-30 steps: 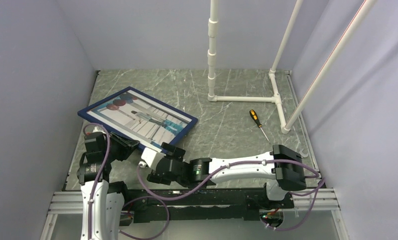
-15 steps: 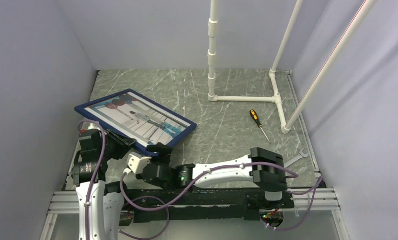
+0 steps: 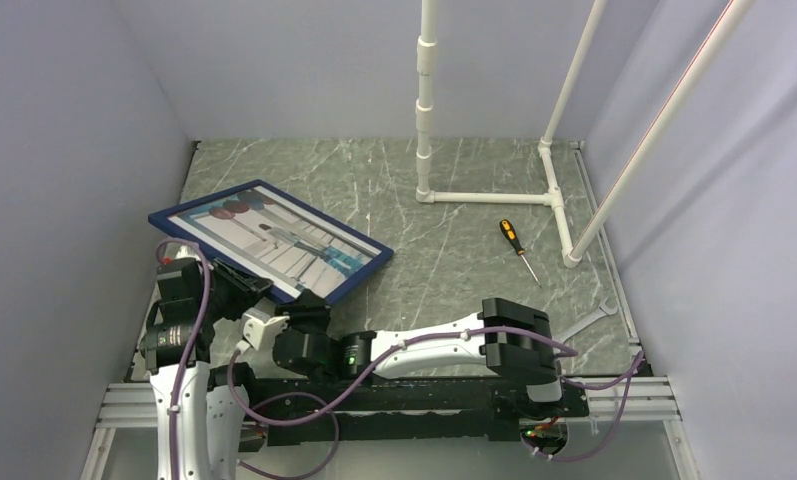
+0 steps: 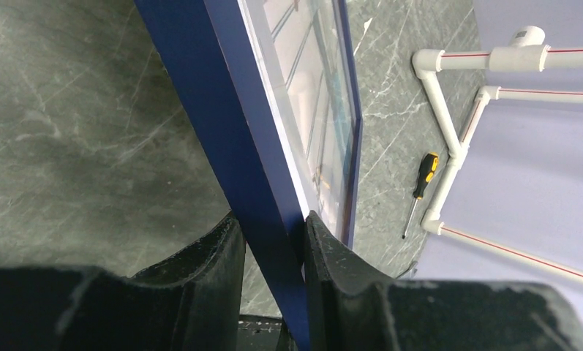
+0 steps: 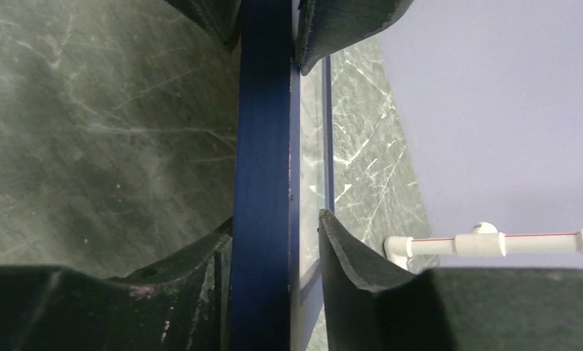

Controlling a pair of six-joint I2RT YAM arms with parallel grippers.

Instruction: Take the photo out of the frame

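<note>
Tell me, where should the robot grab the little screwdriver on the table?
Grab the screwdriver by its fat yellow-and-black handle, coming straight down from above. It lies flat on the table with bare space around it, and the handle is thicker than the thin shaft, so pinching across it should hold best.

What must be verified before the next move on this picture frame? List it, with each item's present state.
1. Left gripper clamped on the frame: ok, both fingers press its navy edge.
2. Right gripper closed on the same edge: not ok, it straddles the edge with a gap at one finger.
3. Photo out of the frame: not ok, it sits inside.
4. Backing released: cannot tell, the back is hidden.
5. Screwdriver clear of the frame: ok, it lies apart on the table.
</note>
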